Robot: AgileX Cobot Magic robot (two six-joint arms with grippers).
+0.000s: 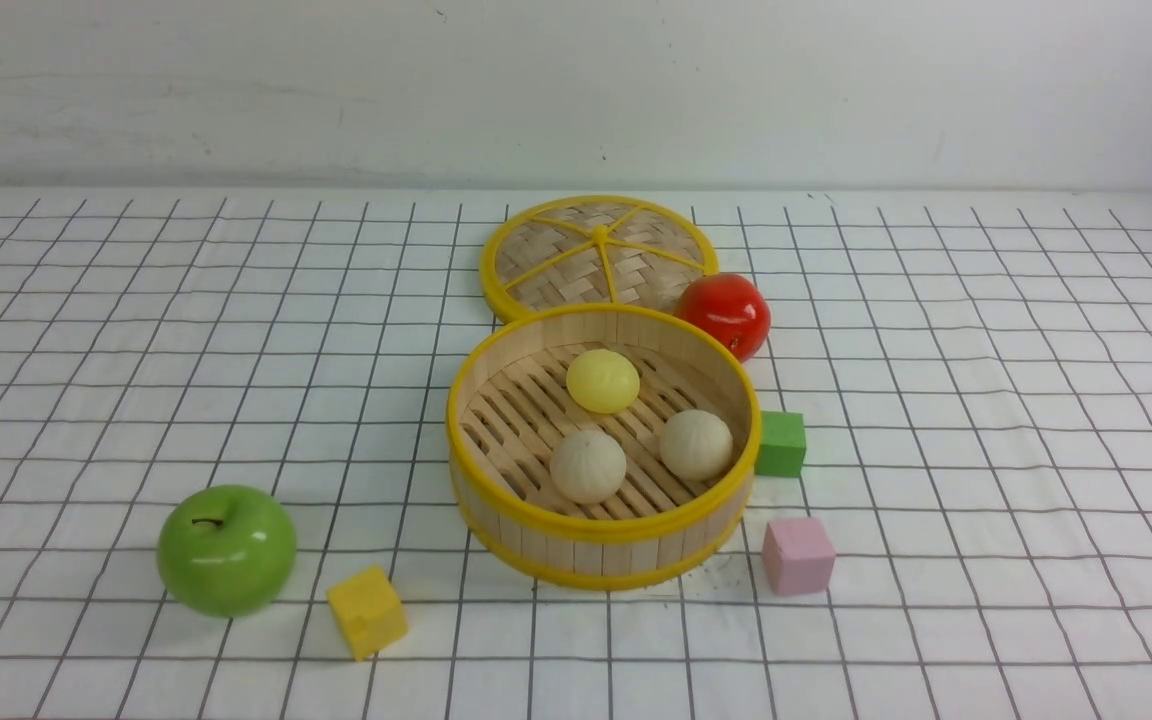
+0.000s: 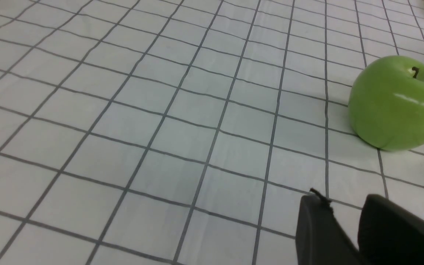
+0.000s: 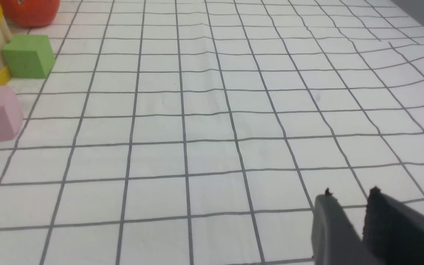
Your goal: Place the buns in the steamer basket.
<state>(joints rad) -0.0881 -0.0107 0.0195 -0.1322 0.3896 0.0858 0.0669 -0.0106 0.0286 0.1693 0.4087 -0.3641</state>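
Front view, operator: your steamer basket (image 1: 496,505) sits mid-cloth with all three buns inside it: the yellow bun (image 1: 602,380) at twelve o'clock, one cream bun (image 1: 587,466) at seven, the other cream bun (image 1: 696,444) at four. The lid (image 1: 576,265) lies at the basket's twelve.

Left wrist: your left gripper (image 2: 344,206) shows a narrow gap between its fingers and holds nothing, with the green apple (image 2: 396,105) nearby.

Right wrist: your right gripper (image 3: 350,202) is likewise slightly parted and empty.
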